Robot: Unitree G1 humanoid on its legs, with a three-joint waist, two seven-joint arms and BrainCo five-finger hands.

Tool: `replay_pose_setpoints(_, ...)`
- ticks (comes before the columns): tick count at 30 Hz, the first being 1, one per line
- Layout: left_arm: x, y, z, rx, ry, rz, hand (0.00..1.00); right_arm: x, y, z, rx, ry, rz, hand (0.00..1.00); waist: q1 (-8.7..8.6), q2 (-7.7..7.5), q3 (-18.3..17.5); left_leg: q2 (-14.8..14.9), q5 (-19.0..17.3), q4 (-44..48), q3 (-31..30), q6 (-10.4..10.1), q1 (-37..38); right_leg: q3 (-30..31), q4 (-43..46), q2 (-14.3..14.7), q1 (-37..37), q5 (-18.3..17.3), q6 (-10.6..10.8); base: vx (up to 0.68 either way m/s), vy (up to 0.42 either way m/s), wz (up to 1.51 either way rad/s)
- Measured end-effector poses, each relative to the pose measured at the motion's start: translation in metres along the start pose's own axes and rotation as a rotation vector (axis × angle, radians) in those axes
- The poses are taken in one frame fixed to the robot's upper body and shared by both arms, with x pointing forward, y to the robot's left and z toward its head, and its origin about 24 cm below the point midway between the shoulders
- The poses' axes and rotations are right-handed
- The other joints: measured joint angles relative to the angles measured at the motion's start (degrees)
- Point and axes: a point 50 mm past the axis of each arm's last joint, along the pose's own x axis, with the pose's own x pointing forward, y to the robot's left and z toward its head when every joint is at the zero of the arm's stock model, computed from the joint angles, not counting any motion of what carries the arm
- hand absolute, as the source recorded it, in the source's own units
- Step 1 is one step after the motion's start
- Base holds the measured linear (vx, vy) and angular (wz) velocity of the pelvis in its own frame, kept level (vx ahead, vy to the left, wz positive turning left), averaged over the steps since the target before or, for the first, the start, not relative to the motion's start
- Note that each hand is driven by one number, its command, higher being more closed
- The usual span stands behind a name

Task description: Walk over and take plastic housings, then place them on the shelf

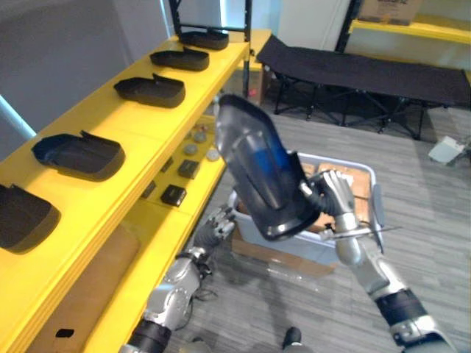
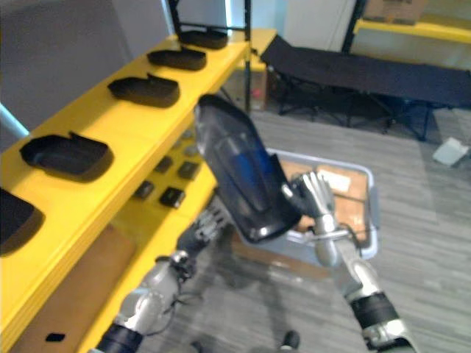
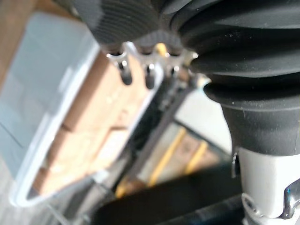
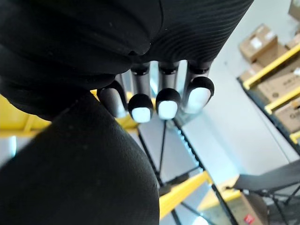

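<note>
Right hand (image 1: 335,195) up in front, fingers and thumb curled tight on the lower end of a black housing (image 1: 261,176). From the right wrist, pale-tipped fingers (image 4: 167,104) bent back over a rounded black surface. Housing held in the air, tilted, upper end leaning toward the shelf (image 1: 132,125), glossy, with a blue glint. Touching nothing but the hand.

Just below and behind it, a grey bin (image 1: 375,206) on the floor, brown cardboard (image 1: 352,180) inside.

Left hand (image 1: 217,224) low, just beside the front edge of the shelf's lower level, fingers loose and apart, nothing in them.

On the yellow shelf's top level, a row of five more black housings (image 1: 77,154), well apart from one another, running from the near end to the far end, the nearest cut off at the edge of the view. On the lower level, a few small black blocks (image 1: 174,195) and some round grey discs (image 1: 199,143).

Farther back, a black folding cot (image 1: 368,73) on the grey plank floor (image 1: 427,220). Beyond the cot, a second yellow shelf (image 1: 434,29) with a cardboard box (image 1: 390,9) on it. Near the right edge, a small white object (image 1: 447,149) on the floor, too small to tell more.
</note>
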Motion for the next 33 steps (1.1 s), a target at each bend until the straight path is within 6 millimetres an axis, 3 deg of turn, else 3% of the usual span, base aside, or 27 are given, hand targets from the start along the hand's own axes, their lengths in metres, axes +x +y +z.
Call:
replay_pose_setpoints(10, 0.003, -0.016, 0.009, -0.012, -0.037, -0.074, 0.0, -0.01, 0.026, 0.006, 0.041, 0.016, 0.088, 1.0, 0.18, -1.15, -1.8, -0.1, 0.1, 0.2, -1.1, 0.1, -0.9, -1.1, 0.0, -0.1, 0.0, 0.0, 0.0, -0.01, 0.016, 0.04)
replay_pose_setpoints(17, 0.006, -0.024, 0.004, 0.008, -0.021, -0.092, 0.0, -0.011, 0.04, 0.019, 0.095, 0.005, 0.107, 1.0, 1.47, -1.19, -2.1, -0.5, 0.2, 0.2, -1.1, 0.2, -0.9, -1.1, 0.0, -0.4, 0.0, 0.0, 0.1, -0.01, 0.026, 0.02)
replay_pose_setpoints(18, 0.006, -0.023, 0.004, 0.023, -0.021, -0.083, 1.0, -0.012, 0.041, 0.019, 0.098, 0.007, 0.107, 1.0, 1.52, -1.19, -2.1, -0.5, 0.2, 0.2, -1.1, 0.2, -1.0, -1.1, 0.0, -0.5, 0.0, 0.0, 0.1, -0.02, 0.031, 0.01)
replay_pose_setpoints(27, 0.009, -0.013, 0.006, 0.224, -0.026, 0.063, 1.0, -0.015, 0.05, 0.024, 0.164, 0.043, 0.079, 1.0, 1.56, -1.38, -2.2, -0.5, 0.2, 0.2, -1.1, 0.2, -0.9, -1.2, 0.0, -0.5, 0.0, 0.1, 0.0, 0.0, 0.008, 0.0)
replay_pose_setpoints(33, 0.009, -0.004, 0.011, 0.267, -0.073, 0.168, 1.0, -0.011, 0.054, 0.04, 0.249, 0.038, 0.038, 1.0, 1.54, -1.88, -2.5, -0.5, 0.2, 0.2, -1.1, 0.2, -0.9, -1.2, -0.1, -0.5, 0.0, 0.1, 0.0, -0.01, 0.016, 0.0)
